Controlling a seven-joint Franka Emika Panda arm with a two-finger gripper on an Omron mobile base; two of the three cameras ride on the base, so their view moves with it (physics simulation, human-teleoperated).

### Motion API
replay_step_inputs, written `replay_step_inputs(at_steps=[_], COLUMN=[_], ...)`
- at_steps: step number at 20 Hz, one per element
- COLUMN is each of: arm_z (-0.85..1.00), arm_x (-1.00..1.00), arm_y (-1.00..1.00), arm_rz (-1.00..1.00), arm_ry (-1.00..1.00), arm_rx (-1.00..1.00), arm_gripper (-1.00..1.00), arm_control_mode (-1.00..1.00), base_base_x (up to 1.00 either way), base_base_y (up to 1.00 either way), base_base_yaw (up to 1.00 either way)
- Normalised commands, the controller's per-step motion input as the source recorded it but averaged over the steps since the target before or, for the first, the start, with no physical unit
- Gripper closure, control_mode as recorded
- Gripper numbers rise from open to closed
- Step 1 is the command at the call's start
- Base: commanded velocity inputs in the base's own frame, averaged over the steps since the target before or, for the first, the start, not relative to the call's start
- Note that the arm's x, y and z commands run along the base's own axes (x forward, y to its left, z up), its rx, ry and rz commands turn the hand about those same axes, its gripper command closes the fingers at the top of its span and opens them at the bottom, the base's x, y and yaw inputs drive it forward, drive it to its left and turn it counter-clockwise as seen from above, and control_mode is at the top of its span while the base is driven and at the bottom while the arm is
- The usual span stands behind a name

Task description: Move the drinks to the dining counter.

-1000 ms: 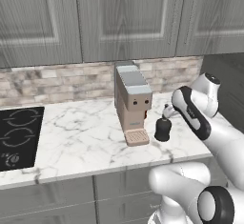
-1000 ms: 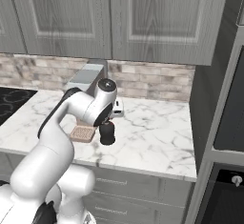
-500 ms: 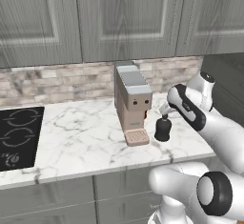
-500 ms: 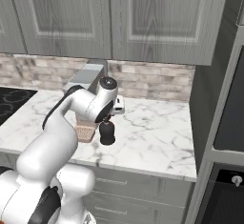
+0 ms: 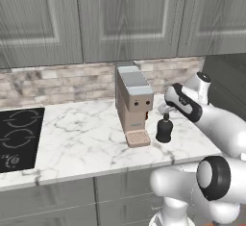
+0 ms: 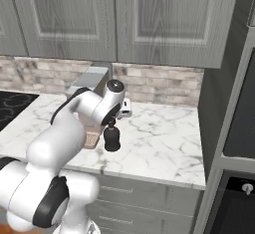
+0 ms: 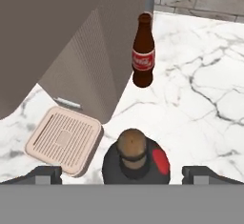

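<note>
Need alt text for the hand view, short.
Looking down on a squat black bottle between the open gripper's fingertips, untouched. A slim brown bottle with a red label stands beyond it on the marble counter, beside a beige coffee machine and its drip tray.

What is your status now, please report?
Gripper open, hanging above black bottle, nothing held. Brown bottle stands behind, beside coffee machine. Machine's drip tray close on one side.
</note>
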Motion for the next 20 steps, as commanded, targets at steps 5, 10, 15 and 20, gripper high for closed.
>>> replay_step_inputs(at_steps=[5, 10, 15, 20], arm_z=[-0.1, -0.1, -0.14, -0.21], arm_x=[0.27, 0.21, 0.22, 0.17], arm_y=[0.0, -0.01, 0.0, 0.0], arm_rz=[0.02, 0.02, 0.04, 0.04], arm_ry=[0.0, 0.0, 0.0, 0.0], arm_rx=[0.0, 0.01, 0.03, 0.04], arm_gripper=[-1.0, -1.0, -1.0, -1.0], arm_control_mode=[-1.0, -1.0, -1.0, -1.0], base_base_x=[0.0, 0.0, 0.0, 0.0], base_base_y=[0.0, 0.0, 0.0, 0.0], base_base_yaw=[0.0, 0.0, 0.0, 0.0])
